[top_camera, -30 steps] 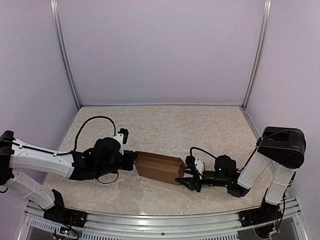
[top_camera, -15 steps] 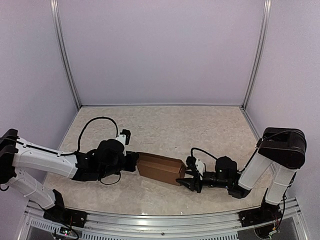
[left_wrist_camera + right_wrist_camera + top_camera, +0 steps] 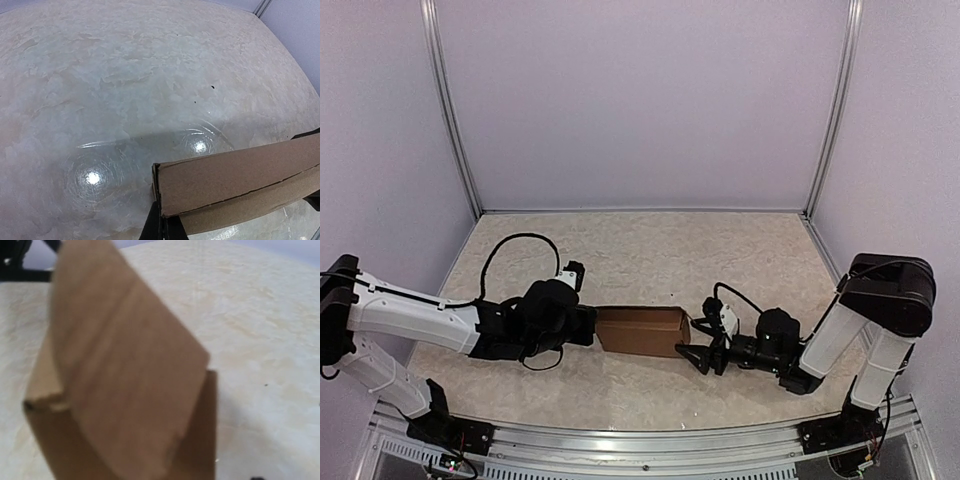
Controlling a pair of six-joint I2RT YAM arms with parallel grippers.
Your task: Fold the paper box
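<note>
**Position.** The paper box (image 3: 640, 332) was held above the table (image 3: 720, 260) by the left gripper near the front edge, between the two arms. It was formed into an open rectangular tray.

**Left gripper** (image 3: 588, 328). It met the left end of the box. In the left wrist view its dark fingers (image 3: 151, 229) sat close together at the lower corner of the end wall. On that evidence the gripper was judged to be clamped on the box.

**Right gripper** (image 3: 696, 357). It stood just beside the right near corner with its fingers spread and nothing between them. The right wrist view showed only blurred cardboard at close range.

**Possible faults (judgement)**
1. The box could pivot about the left clamp or slide. Cause: a push from the right gripper applied at the corner rather than square to the end, on light cardboard held above a glossy surface.
2. A flap could lift. Cause: a seam ran along the long side in the left wrist view, and the pictures did not confirm that the front flap was fully tucked.
3. The end wall could crease. Cause: any twist of the left clamp while the other end was pressed.

**Contents.** The box was open, so part of its interior showed. Whether anything lay inside could not be told.
</note>
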